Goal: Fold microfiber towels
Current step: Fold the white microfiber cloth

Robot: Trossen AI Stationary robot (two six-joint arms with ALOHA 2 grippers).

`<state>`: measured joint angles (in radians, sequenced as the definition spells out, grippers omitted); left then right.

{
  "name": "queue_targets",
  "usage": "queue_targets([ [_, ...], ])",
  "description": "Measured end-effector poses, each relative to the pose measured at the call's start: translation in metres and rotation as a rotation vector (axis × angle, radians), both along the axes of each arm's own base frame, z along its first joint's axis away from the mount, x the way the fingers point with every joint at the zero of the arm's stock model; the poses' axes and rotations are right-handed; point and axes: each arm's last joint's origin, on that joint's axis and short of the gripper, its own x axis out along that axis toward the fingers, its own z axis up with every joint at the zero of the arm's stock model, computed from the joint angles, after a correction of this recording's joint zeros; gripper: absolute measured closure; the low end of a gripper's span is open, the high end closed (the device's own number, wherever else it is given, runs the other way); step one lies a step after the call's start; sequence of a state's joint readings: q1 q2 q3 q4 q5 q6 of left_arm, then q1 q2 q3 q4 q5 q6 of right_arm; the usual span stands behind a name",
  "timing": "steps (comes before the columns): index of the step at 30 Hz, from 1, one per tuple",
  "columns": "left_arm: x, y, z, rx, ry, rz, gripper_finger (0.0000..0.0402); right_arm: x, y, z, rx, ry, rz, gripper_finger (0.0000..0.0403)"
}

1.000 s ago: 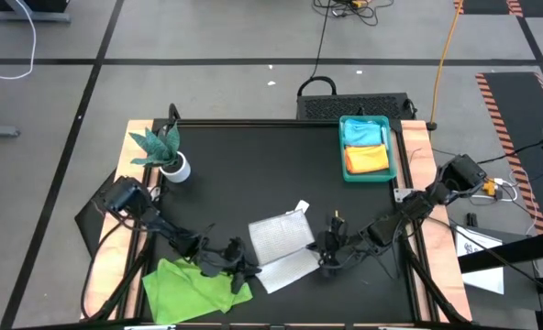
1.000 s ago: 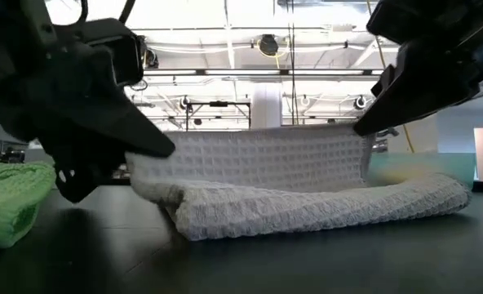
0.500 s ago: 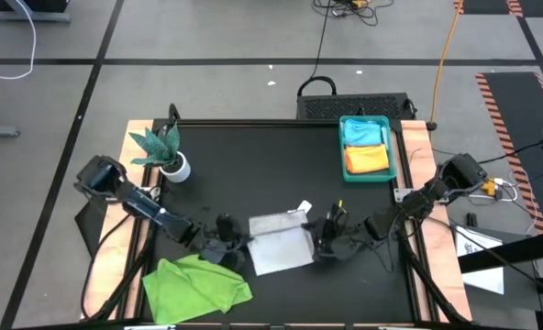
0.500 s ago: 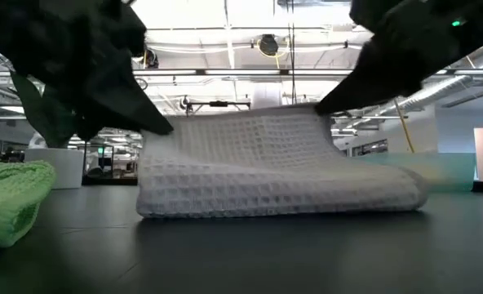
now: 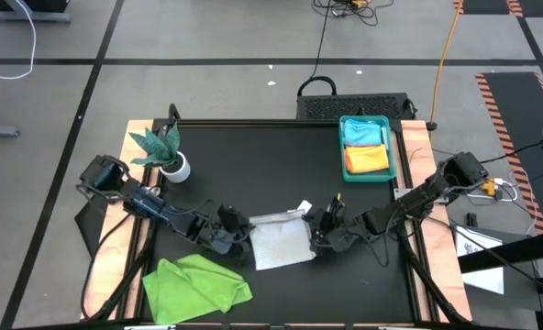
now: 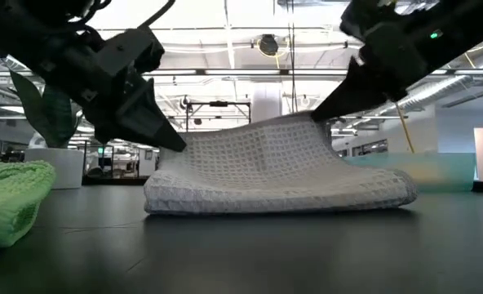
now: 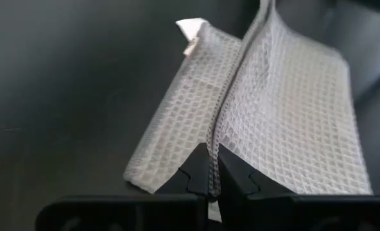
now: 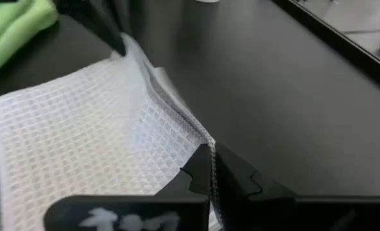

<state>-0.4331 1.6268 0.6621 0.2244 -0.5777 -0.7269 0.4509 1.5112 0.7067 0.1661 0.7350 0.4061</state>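
The white-grey waffle towel [image 5: 279, 242] lies near the table's front middle, folded over on itself, its lower layers flat on the table [image 6: 282, 196]. My left gripper [image 5: 238, 236] is shut on its left end and my right gripper [image 5: 315, 235] on its right end. Both hold the upper edge a little above the table, as the low view shows. The lime green towel [image 5: 198, 284] lies crumpled at the front left. A blue towel [image 5: 365, 134] and an orange towel [image 5: 366, 160] lie in the teal tray. My left gripper pinches the towel's raised upper edge [image 7: 223, 128] at its left corner between two fingers, slanting down from the table's left. The edge is held just above the lower layers and sags between the two grippers. One layer or several, I cannot tell. My right gripper pinches the same raised edge [image 8: 191, 133] at its right corner between two fingers, slanting down from the table's right. The edge rises to the fingers [image 6: 323, 110]; the rest of the towel rests on the table.
The teal tray [image 5: 395, 147] stands at the back right. A small green plant in a white pot [image 5: 169, 156] stands at the back left. The black table top [image 5: 253, 174] lies bare between them.
Both grippers have moved toward the table's far edge, then lower, carrying the towel's near edge up and over. The towel has folded over on itself and is now shorter from near to far. Its far part has stayed in place.
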Motion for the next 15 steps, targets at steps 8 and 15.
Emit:
queue_targets([
  [8,0.0,0.01,-0.008,0.063,0.051,0.066,0.0388,0.008,-0.019,-0.007,-0.012,0.035,-0.067,0.0402],
  [15,0.004,0.018,-0.018,0.078,0.076,0.099,0.0395,0.009,-0.024,-0.008,0.012,0.051,-0.065,0.0402],
])
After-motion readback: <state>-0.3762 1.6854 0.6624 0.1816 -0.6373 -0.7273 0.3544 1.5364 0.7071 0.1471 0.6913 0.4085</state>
